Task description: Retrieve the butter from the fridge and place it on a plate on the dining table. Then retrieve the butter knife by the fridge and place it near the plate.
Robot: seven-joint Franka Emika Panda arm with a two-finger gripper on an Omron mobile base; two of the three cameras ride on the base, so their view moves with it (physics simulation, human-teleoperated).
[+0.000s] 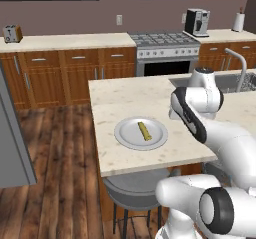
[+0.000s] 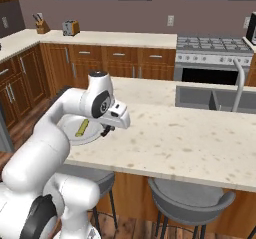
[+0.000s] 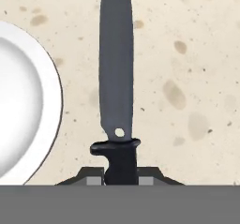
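The butter (image 1: 144,130) (image 2: 82,127), a short yellow-olive stick, lies in the middle of the round grey-white plate (image 1: 126,134) (image 2: 70,135) on the beige speckled dining table (image 1: 125,158) (image 2: 175,143). My gripper (image 2: 106,130) (image 3: 121,181) hangs low over the table just beside the plate's rim (image 3: 52,82). It is shut on the black handle of the butter knife (image 3: 116,63), whose dark grey blade points out along the tabletop next to the plate. Whether the blade touches the stone I cannot tell.
Two grey stools (image 1: 135,190) (image 2: 192,198) stand under the table's near edge. A sink with a faucet (image 2: 240,85) is set into the table's far side. The grey fridge (image 1: 12,143) stands at the left. Wall counters, stove (image 1: 162,45) and toaster (image 2: 70,28) line the back.
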